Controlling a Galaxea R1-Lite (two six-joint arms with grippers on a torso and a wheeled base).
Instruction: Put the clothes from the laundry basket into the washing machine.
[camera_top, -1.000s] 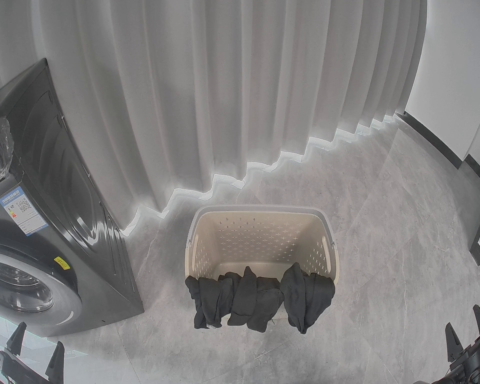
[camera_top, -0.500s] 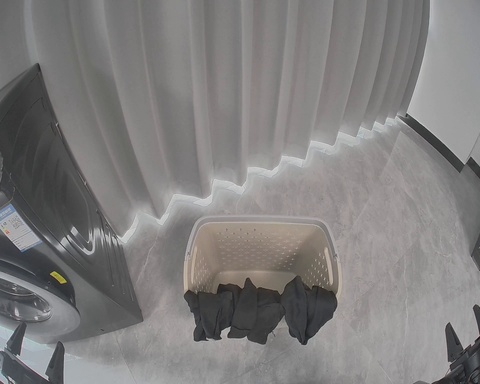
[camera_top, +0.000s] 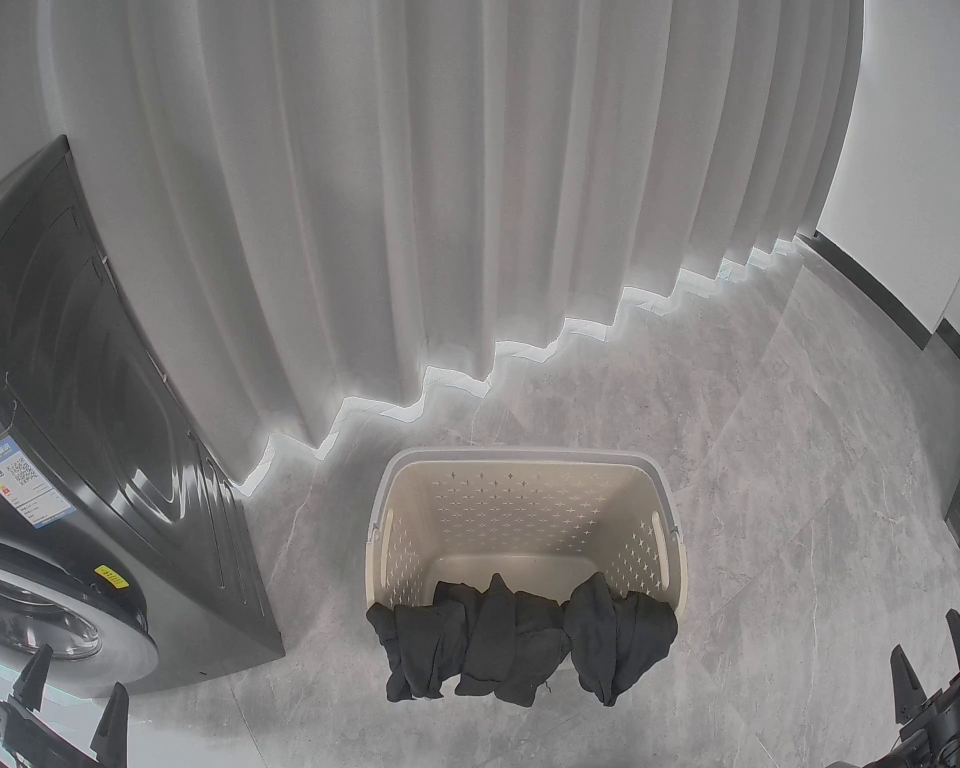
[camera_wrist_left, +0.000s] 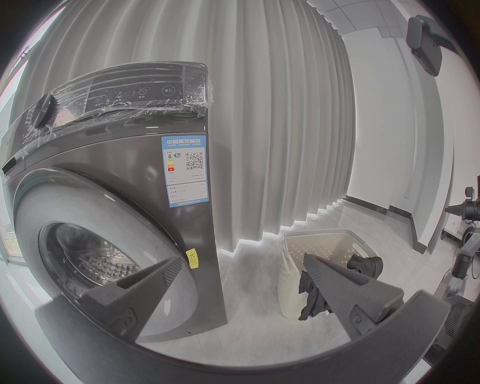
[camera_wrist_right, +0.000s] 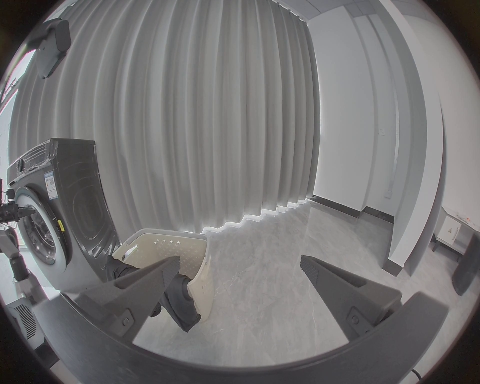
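Head view: washing machine (camera_top: 110, 480) at my left, laundry basket (camera_top: 520, 456) ahead, dark clothes (camera_top: 500, 640) draped over its near rim. My left gripper (camera_wrist_left: 241, 260) and right gripper (camera_wrist_right: 239, 261) are open, empty. Approach step, I judge; next, reach down and pinch cloth.

1. This looks like a laundry corner in a home. A dark grey front-loading washing machine (camera_top: 90, 480) with a round glass door stands on the floor at 9 o'clock in the head view.
2. A cream perforated plastic laundry basket (camera_top: 520, 458) sits on the floor at 6 o'clock, with dark clothes (camera_top: 510, 630) draped over its near rim.
3. A full-length pleated grey curtain (camera_top: 450, 200) hangs from 10 to 1 o'clock, its hem reaching the floor.
4. The floor (camera_top: 800, 450) is grey stone-look tile. A plain white wall (camera_top: 900, 150) with dark skirting (camera_top: 870, 285) runs at 2 o'clock.
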